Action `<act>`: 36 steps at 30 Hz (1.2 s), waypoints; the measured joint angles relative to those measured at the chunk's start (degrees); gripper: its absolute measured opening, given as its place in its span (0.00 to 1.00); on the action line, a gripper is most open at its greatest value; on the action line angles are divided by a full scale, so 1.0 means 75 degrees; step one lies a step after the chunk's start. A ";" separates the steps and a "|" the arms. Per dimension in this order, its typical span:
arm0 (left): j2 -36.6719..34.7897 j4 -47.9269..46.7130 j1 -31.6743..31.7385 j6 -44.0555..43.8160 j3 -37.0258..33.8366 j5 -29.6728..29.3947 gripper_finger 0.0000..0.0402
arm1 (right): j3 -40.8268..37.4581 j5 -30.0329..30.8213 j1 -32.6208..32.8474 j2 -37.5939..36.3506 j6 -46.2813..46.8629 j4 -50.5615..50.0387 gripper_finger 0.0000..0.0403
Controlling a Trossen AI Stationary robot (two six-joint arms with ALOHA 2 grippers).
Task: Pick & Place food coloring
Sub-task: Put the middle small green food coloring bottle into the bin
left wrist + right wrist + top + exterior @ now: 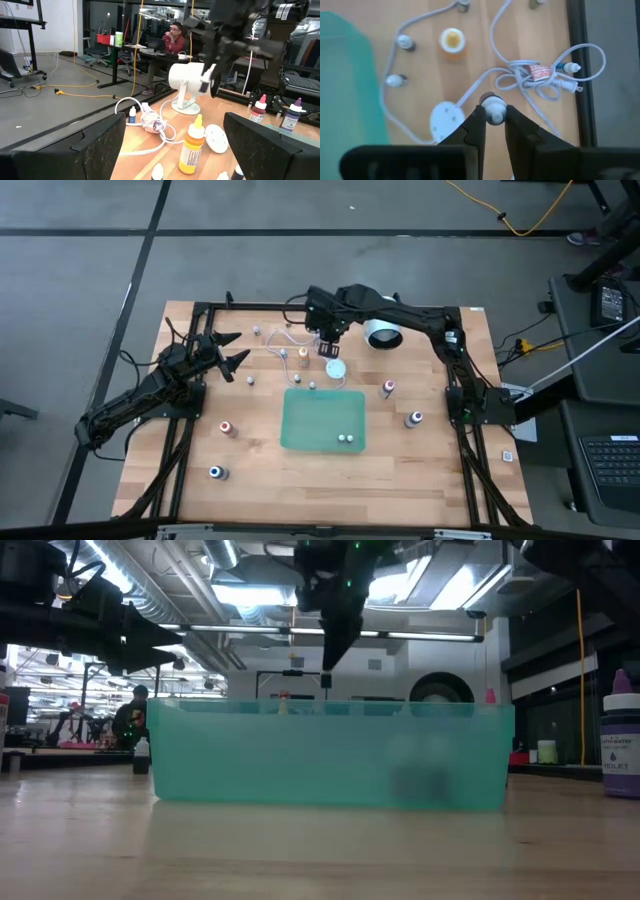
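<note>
High view: the wooden table carries the green tray, which already holds two small bottles; other food coloring bottles stand scattered around it. Just beyond the tray's far edge, the right gripper pinches a white-capped bottle raised off the table. Best carry it level over the tray and release low, clear of the white cable. The left gripper waits open at the left. A workshop lies beyond
</note>
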 joint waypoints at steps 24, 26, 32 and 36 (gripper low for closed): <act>-0.0002 0.0002 -0.0001 0.0000 0.0000 0.0002 0.83 | -0.3015 -0.0361 0.2476 -0.1677 0.1837 0.1290 0.14; -0.0002 0.0001 0.0000 0.0000 0.0000 0.0002 0.83 | -0.3420 -0.0465 0.2674 -0.1760 0.1965 0.1568 0.15; -0.0002 0.0005 0.0000 0.0000 0.0000 0.0000 0.83 | -0.4169 -0.0886 0.3178 -0.1874 0.2139 0.2501 0.14; -0.0002 0.0011 -0.0002 0.0000 0.0000 0.0002 0.83 | -0.4506 -0.0901 0.3467 -0.1867 0.2194 0.2903 0.15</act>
